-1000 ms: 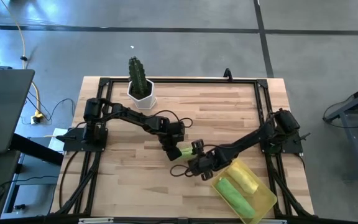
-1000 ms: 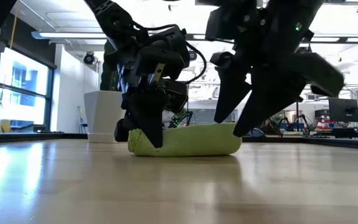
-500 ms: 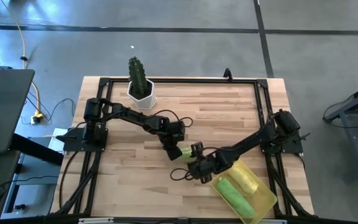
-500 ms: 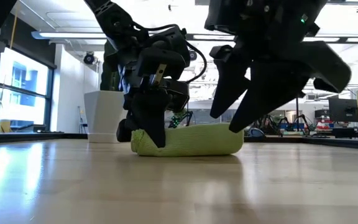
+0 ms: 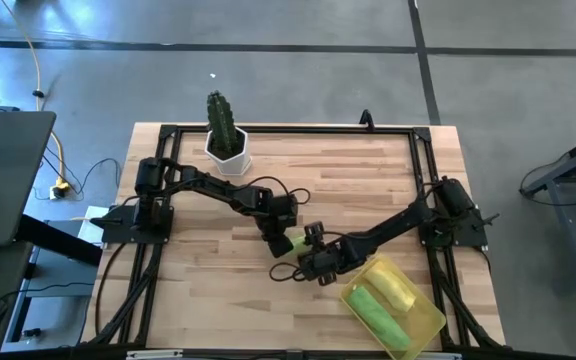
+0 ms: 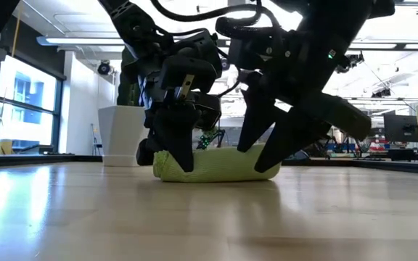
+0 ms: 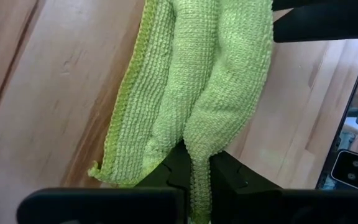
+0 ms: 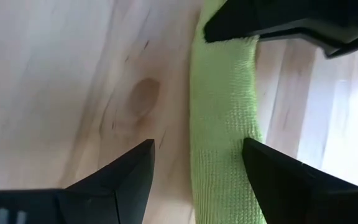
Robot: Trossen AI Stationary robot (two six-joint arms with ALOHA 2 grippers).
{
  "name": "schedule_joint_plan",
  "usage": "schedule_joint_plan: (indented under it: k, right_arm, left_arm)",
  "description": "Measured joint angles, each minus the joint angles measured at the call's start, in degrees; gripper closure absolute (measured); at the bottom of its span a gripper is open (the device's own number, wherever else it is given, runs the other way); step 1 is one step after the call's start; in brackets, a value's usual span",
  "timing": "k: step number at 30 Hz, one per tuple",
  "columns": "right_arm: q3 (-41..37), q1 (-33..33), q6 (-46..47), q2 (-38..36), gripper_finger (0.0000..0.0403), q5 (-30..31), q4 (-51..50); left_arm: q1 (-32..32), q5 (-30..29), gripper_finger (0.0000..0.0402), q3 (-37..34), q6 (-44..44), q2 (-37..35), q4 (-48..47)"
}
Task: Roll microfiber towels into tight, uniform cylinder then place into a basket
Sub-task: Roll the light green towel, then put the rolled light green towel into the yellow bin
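Note:
A rolled lime green towel (image 6: 216, 165) lies on its side on the wooden table near the middle; in the high view only a bit of the green roll (image 5: 294, 243) shows between the two arms. My left gripper (image 6: 182, 161) is shut on one end of it. My right gripper (image 6: 254, 159) stands open over the other end, one finger on each side of the roll (image 8: 222, 124); whether a finger touches the cloth I cannot tell. The basket (image 5: 430, 322) at the near right holds a yellow roll (image 5: 395, 286) and a green roll (image 5: 373, 310). My left gripper pinches a raised fold (image 7: 196, 163) at the end of the green roll between its two fingers. The fingers slant down onto it from the table's left side. The roll rests along its length on the table, with its loose outer edge (image 7: 114, 149) lying flat beside it.
A white pot with a cactus (image 5: 226, 140) stands at the far left of the table. A black frame (image 5: 268, 130) runs around the tabletop. Bare wood lies to the near left of the roll.
My right gripper has sunk and shifted toward the left arm, its fingers staying open, and now straddles the roll's free end. The left gripper and the roll have kept still.

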Motion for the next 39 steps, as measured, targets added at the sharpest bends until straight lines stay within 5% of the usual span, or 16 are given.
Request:
schedule_joint_plan:
  k: [18,28,34,39]
  right_arm:
    - [0.2,-2.4,-2.4,4.4,0.0178,0.2,3.2]
    - [0.2,-3.0,-2.2,4.7,0.0303,-0.2,3.5]
    - [0.2,-3.2,-1.9,4.7,0.0387,-2.6,3.2]
    - [0.2,-4.0,1.7,4.7,0.0396,-7.6,2.1]
  left_arm:
    - [0.0,2.0,0.0384,0.0,0.0,0.1,1.0]
    - [-0.1,10.9,0.0384,0.0,0.0,0.1,1.7]
    - [-0.2,9.3,0.0366,0.0,3.7,0.0,0.7]
    - [0.5,6.3,0.0339,0.0,10.7,-0.9,-4.2]
